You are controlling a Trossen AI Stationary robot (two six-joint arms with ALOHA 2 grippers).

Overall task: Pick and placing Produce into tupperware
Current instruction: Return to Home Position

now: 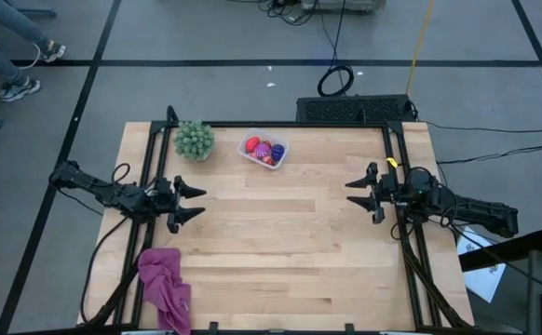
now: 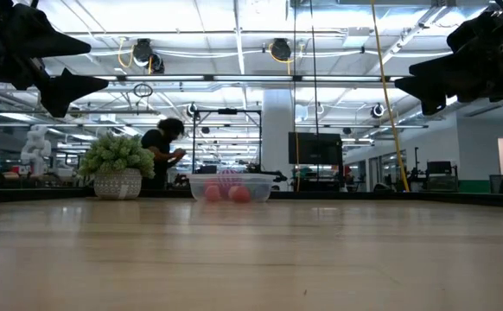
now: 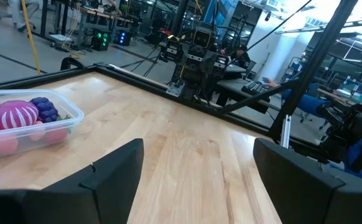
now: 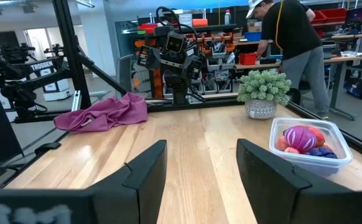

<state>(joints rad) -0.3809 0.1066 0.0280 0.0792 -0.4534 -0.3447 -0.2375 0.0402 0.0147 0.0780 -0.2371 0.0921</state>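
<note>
The clear tupperware [image 1: 264, 151] stands on the table near its far edge, with the produce [image 1: 265, 150] inside it: red, pink, blue-purple and magenta-striped pieces [image 3: 14, 114], also seen as produce [image 4: 304, 138] in the right wrist view. My left gripper [image 1: 193, 203] hovers open at the table's left side, fingers level and pointing toward the right. My right gripper [image 1: 359, 193] hovers open at the right side, pointing toward the left. Both stand well above the wood and far from the tub [image 2: 230, 187].
A green bushy plant in a pot [image 1: 195, 140] stands at the far left, beside the tub. A magenta cloth [image 1: 164, 285] lies bunched at the near left corner. Bare wood [image 1: 280, 242] spreads between the two arms. People stand in the room behind.
</note>
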